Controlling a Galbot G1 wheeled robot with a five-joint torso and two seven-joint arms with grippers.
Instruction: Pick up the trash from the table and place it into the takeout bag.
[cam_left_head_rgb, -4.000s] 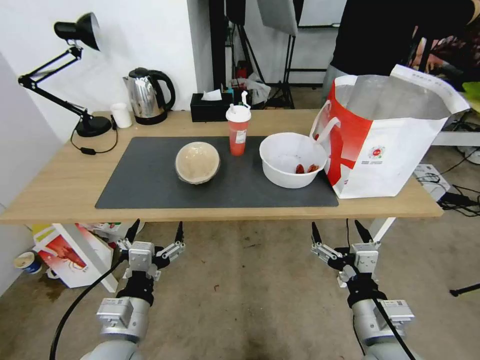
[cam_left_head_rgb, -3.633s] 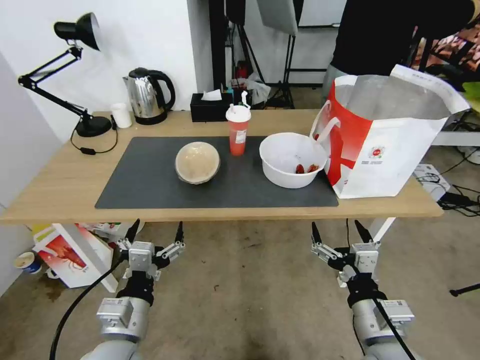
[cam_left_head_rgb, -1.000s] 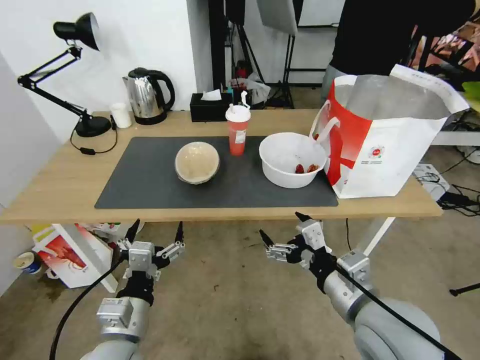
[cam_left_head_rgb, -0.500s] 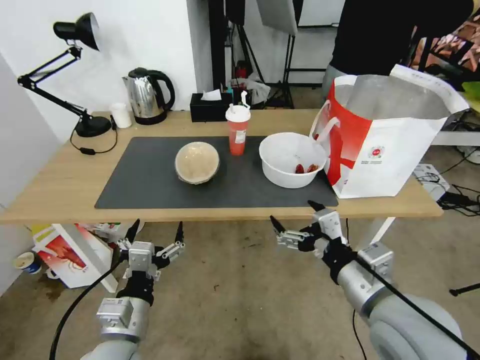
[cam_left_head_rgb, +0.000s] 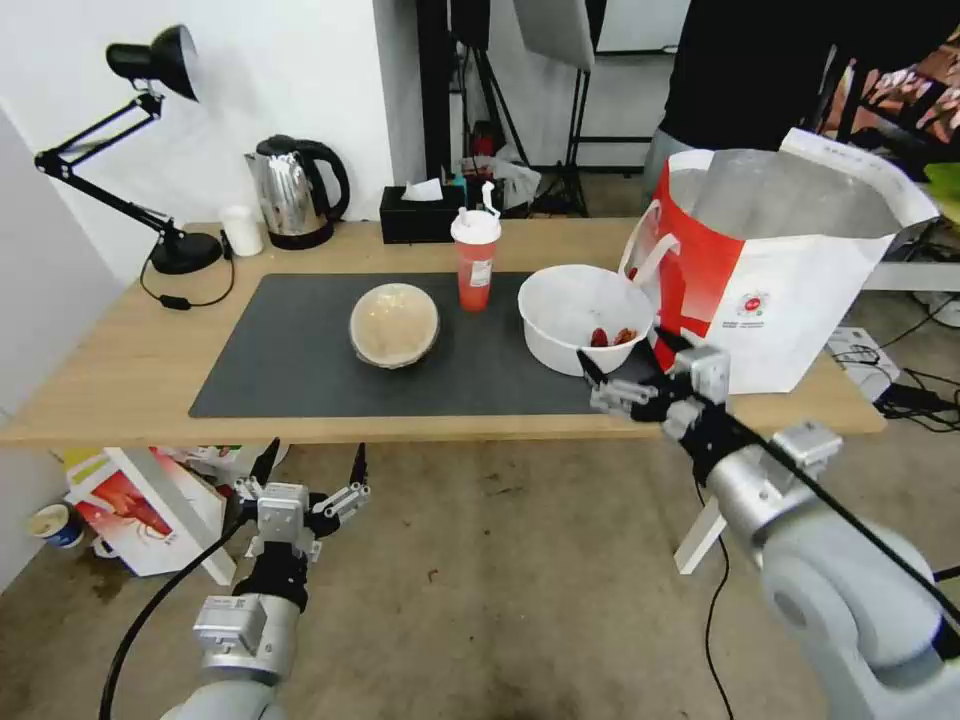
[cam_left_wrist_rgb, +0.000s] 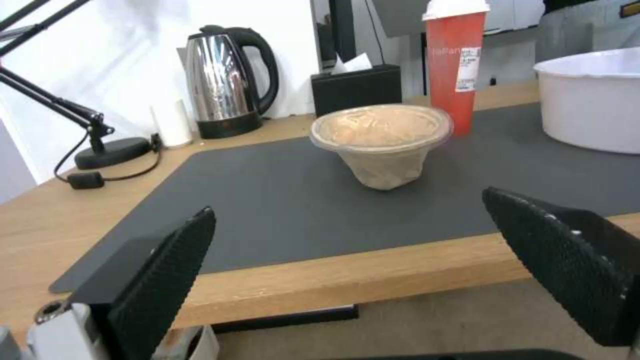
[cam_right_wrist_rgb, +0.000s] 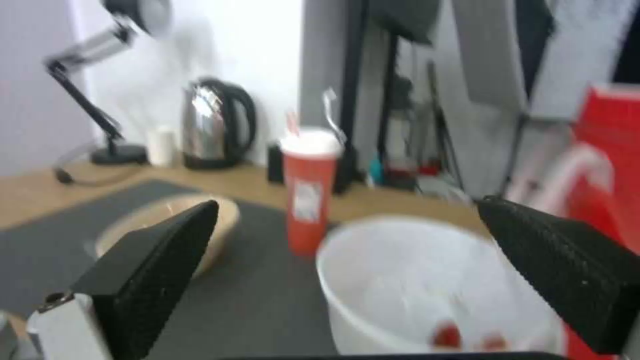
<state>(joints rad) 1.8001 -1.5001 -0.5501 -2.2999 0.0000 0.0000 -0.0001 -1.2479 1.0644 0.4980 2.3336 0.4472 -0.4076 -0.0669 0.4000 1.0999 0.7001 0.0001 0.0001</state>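
Worktop: the long light-wood worktop (cam_left_head_rgb: 120, 370) with white legs is carrying a large dark grey mat (cam_left_head_rgb: 300, 360), and every piece of trash is sitting on that mat.
Takeout bag: the large white paper-like takeout bag (cam_left_head_rgb: 800, 290) with a red side panel and silver foil lining is standing upright and open-mouthed at the worktop's right end, just beside the mat's right edge.
White bowl: the wide white bowl (cam_left_head_rgb: 570, 305) with red scraps inside is resting at the right end of the mat, close against the bag's red side.
Tan bowl: the round tan lidded bowl (cam_left_head_rgb: 394, 324) is sitting near the middle of the mat, well apart from the white bowl.
Red cup: the tall red cup (cam_left_head_rgb: 476, 258) with a white lid and straw is standing upright at the mat's far edge, between the two bowls.
Right claw: my right claw (cam_left_head_rgb: 625, 365) is hovering released, fingers spread wide, over the mat's near right corner, just in front of the white bowl and gripping nothing.
Left claw: my left claw (cam_left_head_rgb: 310, 462) is hanging parked in front of the worktop's front edge, fingers also spread and empty, facing the tan bowl.
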